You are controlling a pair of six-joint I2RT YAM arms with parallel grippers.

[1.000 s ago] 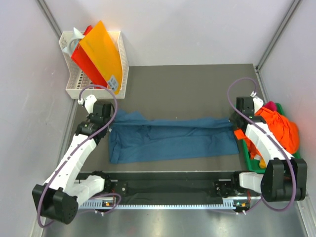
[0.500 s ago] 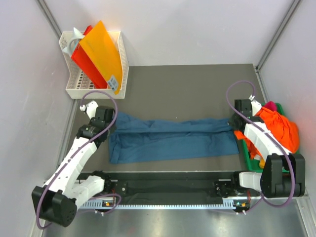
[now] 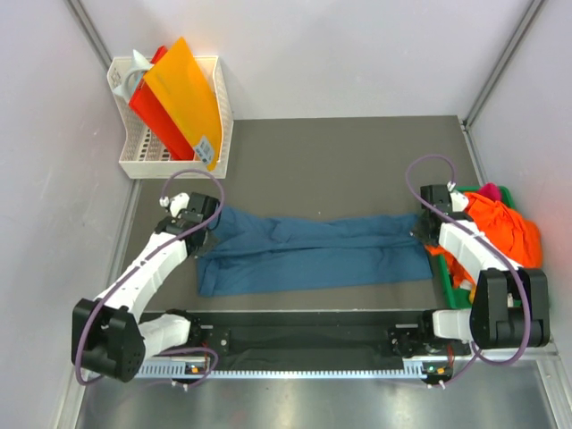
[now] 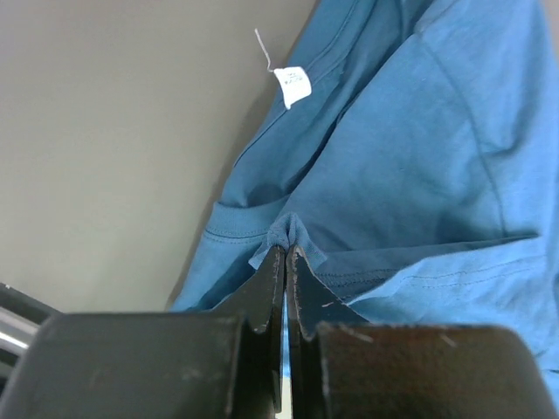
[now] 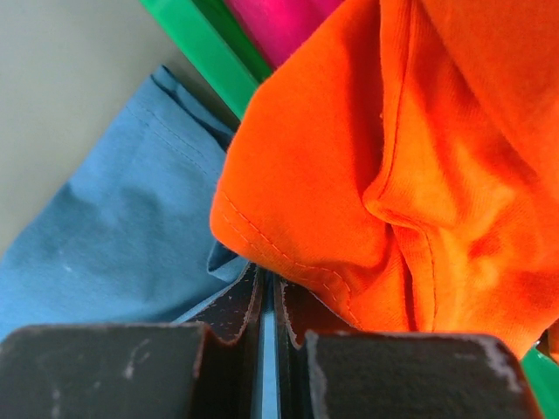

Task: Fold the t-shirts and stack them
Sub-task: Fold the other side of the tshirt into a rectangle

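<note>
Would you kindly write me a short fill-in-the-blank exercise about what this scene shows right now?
1. The left gripper has its fingers shut on a fold of the ____ t-shirt.
2. The orange shirt lies heaped in the ____ tray.
3. The white basket stands at the table's far ____ corner.
Missing words: blue; green; left.

Soft matt teal cloth t-shirt (stitched hems), glossy green plastic tray
</note>
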